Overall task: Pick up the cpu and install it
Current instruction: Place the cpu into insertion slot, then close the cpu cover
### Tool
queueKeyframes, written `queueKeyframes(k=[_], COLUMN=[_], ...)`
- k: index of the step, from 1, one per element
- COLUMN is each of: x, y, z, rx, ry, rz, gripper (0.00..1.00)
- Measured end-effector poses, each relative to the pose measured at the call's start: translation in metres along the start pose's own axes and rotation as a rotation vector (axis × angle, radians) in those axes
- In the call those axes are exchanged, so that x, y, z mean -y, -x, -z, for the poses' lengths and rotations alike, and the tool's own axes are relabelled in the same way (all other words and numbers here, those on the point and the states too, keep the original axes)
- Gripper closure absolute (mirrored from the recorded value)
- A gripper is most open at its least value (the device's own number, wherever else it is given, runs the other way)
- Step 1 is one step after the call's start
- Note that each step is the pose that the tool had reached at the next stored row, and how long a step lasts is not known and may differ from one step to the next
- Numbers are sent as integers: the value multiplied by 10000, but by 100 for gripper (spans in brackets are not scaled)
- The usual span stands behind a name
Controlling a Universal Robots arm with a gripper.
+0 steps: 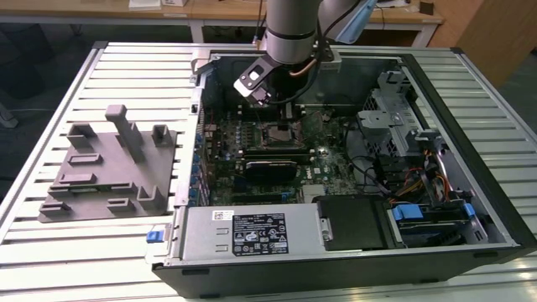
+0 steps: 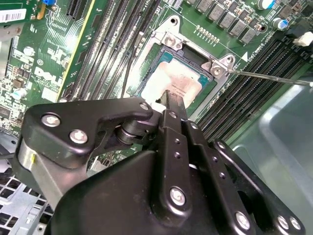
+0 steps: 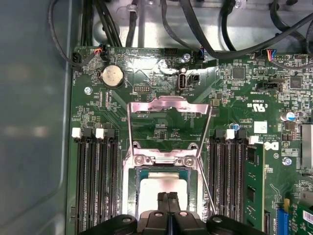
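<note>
The gripper (image 2: 172,96) is hanging inside an opened computer with its two fingers pressed together. Nothing is showing between them. Their joined tip is hovering over the middle of the cpu (image 2: 171,78); whether tip and chip are touching cannot be told. In both wrist views the cpu is lying flat, pale silver top upward, seated within the socket frame (image 3: 131,164), a green rim showing around its lid. The hinged load plate (image 3: 168,105) is standing swung back and open, and the thin lever (image 2: 269,77) is jutting free to one side. Dark memory slots (image 3: 93,181) are flanking the socket on the green motherboard (image 3: 146,78).

In the exterior view the arm (image 1: 290,31) is reaching down into the computer case (image 1: 495,207), which is lying on its side on a slatted table (image 1: 67,251). The grey fixture (image 1: 109,170) is sitting apart, to the exterior view's left of the case.

By its look the chip is light, thin and rigid, with a smooth lid likely to slip under a pinch. Its underside and the socket contacts beneath are probably fragile, so opposite edges are looking like the safest hold, with the chip kept level.
</note>
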State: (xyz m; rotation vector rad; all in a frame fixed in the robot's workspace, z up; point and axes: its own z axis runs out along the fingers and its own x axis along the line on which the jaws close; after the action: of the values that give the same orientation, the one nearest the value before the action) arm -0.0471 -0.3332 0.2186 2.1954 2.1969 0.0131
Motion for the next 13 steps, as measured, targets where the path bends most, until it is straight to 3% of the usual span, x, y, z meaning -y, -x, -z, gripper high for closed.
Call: queueKeyframes(k=[13], x=[-4], y=[2], z=[112], rx=[-2], ry=[0], rz=[0], gripper=[89])
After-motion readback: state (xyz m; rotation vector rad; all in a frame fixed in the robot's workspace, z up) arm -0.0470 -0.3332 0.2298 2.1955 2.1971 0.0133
